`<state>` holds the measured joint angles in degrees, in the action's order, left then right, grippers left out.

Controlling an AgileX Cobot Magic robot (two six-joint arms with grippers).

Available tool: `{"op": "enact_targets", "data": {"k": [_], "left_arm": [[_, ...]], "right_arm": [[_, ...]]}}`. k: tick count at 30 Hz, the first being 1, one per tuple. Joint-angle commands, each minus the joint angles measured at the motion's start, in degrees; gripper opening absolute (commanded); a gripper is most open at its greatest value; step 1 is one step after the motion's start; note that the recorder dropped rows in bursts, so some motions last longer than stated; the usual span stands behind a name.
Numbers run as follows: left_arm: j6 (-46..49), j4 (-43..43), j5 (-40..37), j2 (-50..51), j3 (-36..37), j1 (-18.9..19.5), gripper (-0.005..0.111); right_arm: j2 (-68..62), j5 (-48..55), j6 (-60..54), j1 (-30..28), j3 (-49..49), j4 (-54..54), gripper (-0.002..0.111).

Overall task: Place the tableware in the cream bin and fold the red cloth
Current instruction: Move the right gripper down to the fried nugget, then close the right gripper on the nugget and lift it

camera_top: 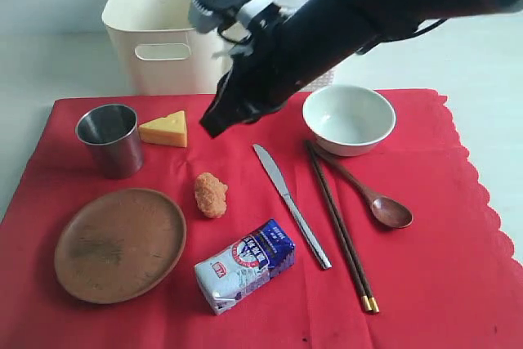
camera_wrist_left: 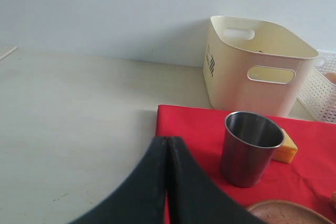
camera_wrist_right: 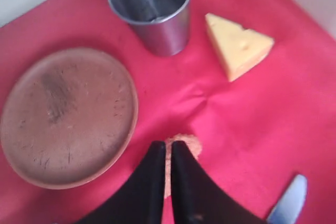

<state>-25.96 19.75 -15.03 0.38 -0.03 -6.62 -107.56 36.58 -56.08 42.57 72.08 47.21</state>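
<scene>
Blue-white milk packet point(camera_top: 245, 265) frontmost on bright red fabric cloth point(camera_top: 441, 267). Right gripper point(camera_top: 212, 127), left gripper point(camera_wrist_left: 167, 142) seen closed, empty. Near cream plastic bin point(camera_top: 176, 75), round steel cup point(camera_top: 109, 138) unbinned; first pick judged pending, jaws to be opened.

A bright red cloth point(camera_wrist_right: 262, 124) fills nearly the whole view. The right gripper point(camera_wrist_right: 168, 146) reaches in over it, its two black fingers drawn almost together with only a thin slit between them. Just past the fingertips lies a crumbed orange nugget point(camera_wrist_right: 190, 143), partly hidden. A round brown wooden plate point(camera_wrist_right: 65, 116) lies beside it. Farther off an upright steel cup point(camera_wrist_right: 157, 19) stands near a yellow cheese wedge point(camera_wrist_right: 239, 48). A silver knife point(camera_wrist_right: 290, 199) tip shows at the frame's edge.
</scene>
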Motion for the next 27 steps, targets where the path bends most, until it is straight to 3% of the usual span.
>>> {"op": "enact_targets", "data": {"k": [1,7,11,27], "left_arm": [[0.3,0.1,0.3,-0.4,0.0,0.0,0.001],[0.3,0.1,0.3,-0.4,0.0,0.0,0.001],[0.4,0.1,0.3,-0.4,0.0,0.0,0.001],[0.3,0.1,0.3,-0.4,0.0,0.0,0.001]], "right_arm": [[-4.1,-2.8,4.1,5.3,-0.3,-6.7,0.022],[-6.5,-7.0,15.1,10.1,-0.3,-19.6,0.048],[-8.5,-10.3,18.6,10.8,-0.3,-22.9,0.06],[-13.3,-15.6,20.4,10.8,-0.3,-26.9,0.062]]}}
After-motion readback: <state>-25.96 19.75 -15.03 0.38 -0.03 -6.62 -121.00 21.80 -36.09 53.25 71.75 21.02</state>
